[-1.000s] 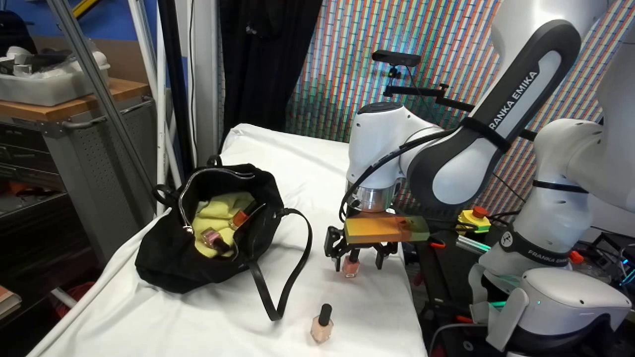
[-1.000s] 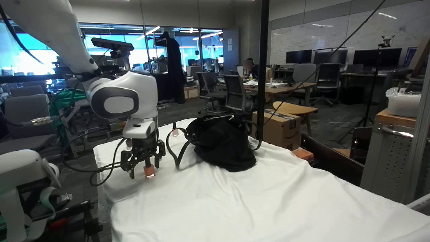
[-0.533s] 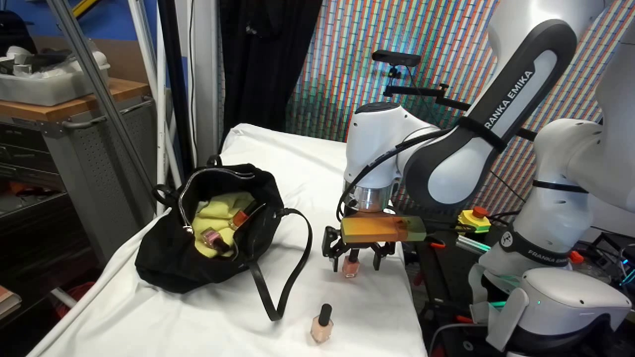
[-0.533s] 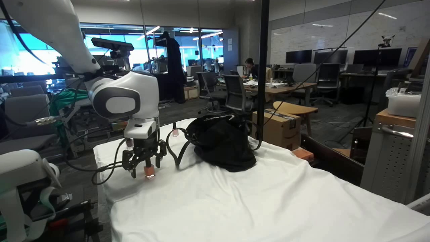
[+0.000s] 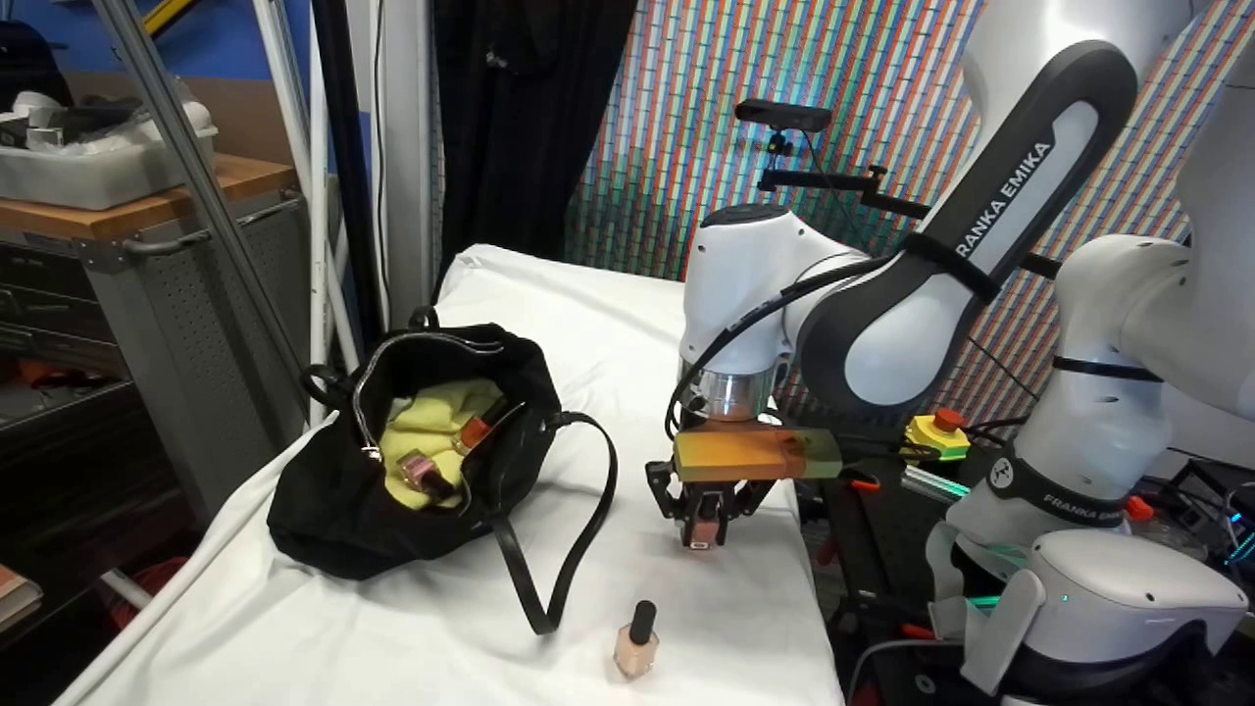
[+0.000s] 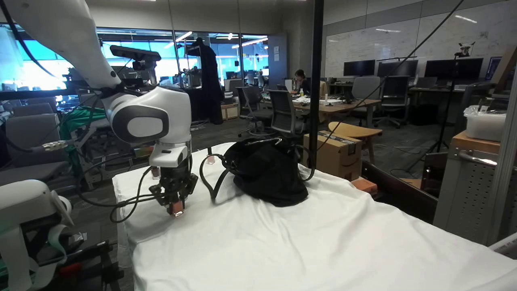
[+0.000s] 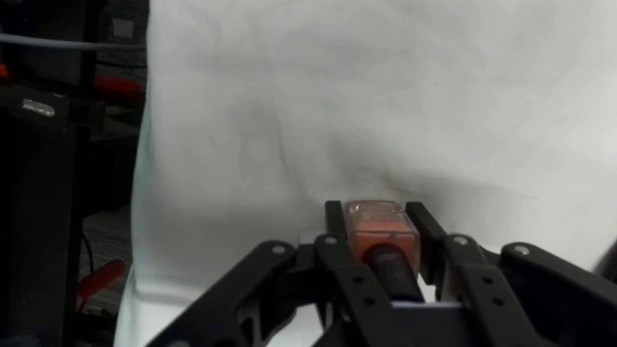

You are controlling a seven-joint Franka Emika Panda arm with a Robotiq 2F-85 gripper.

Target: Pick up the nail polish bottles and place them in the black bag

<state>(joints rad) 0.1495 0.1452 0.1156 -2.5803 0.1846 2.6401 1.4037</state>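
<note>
My gripper (image 5: 703,539) points down over the white table, its fingers closed in on both sides of a coral nail polish bottle (image 5: 704,530). The wrist view has this bottle (image 7: 383,236) between the two pads, its dark cap toward the palm. It is low at the cloth; whether it touches is unclear. A pale pink nail polish bottle (image 5: 635,655) stands upright closer to that camera, and shows small in an exterior view (image 6: 210,160). The black bag (image 5: 343,529) gapes open; on its yellow-green interior lie an orange bottle (image 5: 474,433) and a pink bottle (image 5: 419,471).
The bag's looped strap (image 5: 578,549) spreads over the white cloth (image 5: 392,647) between bag and gripper. The cloth's edge drops off close beside the gripper, with dark equipment and a yellow emergency-stop box (image 5: 936,441) beyond it. A black pole (image 6: 316,81) rises behind the bag.
My gripper's fingers have come together from wide apart around the coral bottle, which has shifted and tilted slightly. The arm moved slightly before that. The bag and the other bottles are unmoved.
</note>
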